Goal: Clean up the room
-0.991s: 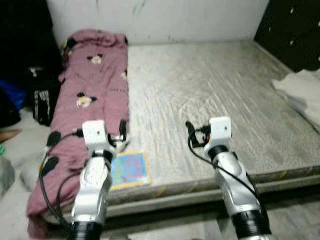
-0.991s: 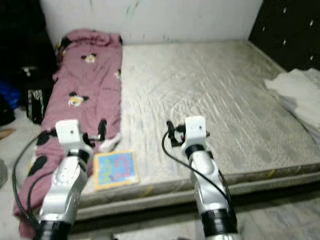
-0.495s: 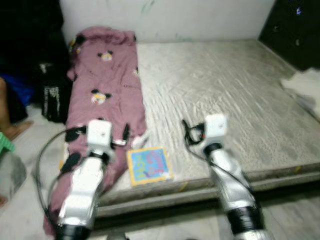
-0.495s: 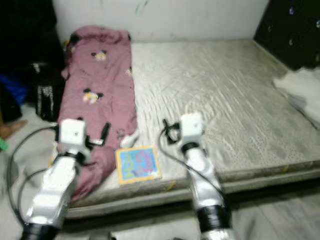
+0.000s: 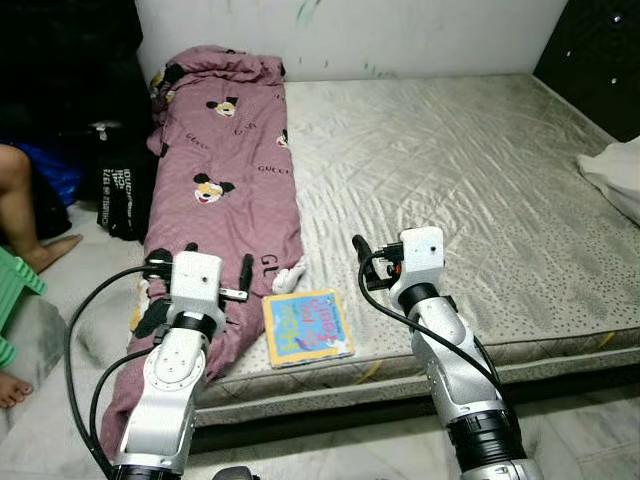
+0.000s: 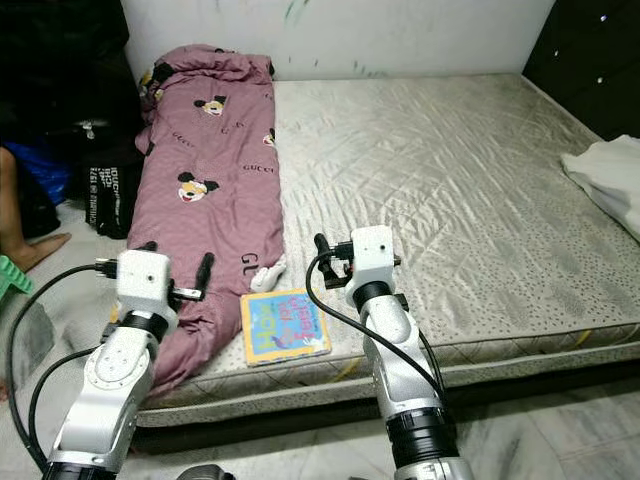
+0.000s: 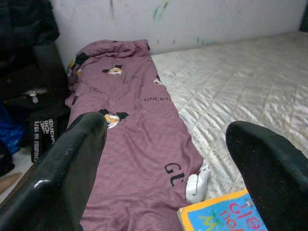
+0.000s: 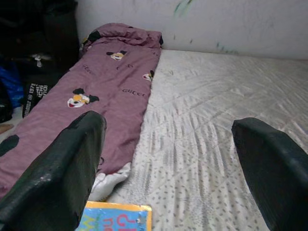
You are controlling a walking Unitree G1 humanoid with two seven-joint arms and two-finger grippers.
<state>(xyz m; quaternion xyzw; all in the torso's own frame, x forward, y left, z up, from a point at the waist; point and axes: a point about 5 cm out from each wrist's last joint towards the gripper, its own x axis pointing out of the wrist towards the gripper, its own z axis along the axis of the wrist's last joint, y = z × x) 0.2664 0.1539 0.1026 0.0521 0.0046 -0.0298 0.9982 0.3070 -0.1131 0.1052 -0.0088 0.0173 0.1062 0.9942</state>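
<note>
A mauve blanket point(image 5: 235, 165) printed with cartoon mice lies along the left side of a bare grey mattress point(image 5: 450, 160). A children's book point(image 5: 306, 327) with a yellow border rests near the mattress's front edge, and a white sock point(image 5: 290, 277) lies just beyond it against the blanket. My left gripper point(image 7: 166, 163) hovers open over the blanket's near end, left of the book, one finger point(image 5: 246, 270) showing beside the wrist. My right gripper point(image 8: 168, 163) is open too, above the mattress just right of the book, holding nothing.
A person's leg point(image 5: 20, 205) and foot point(image 5: 12, 388) are on the floor at the left, by a green stool point(image 5: 12, 290). A black bag point(image 5: 118, 195) stands beside the bed. White folded cloth point(image 5: 615, 170) lies at the mattress's right edge, under a dark headboard point(image 5: 600, 50).
The camera has swung left and the picture has sharpened; the person's leg and green stool have come into view. Both grippers stay open.
</note>
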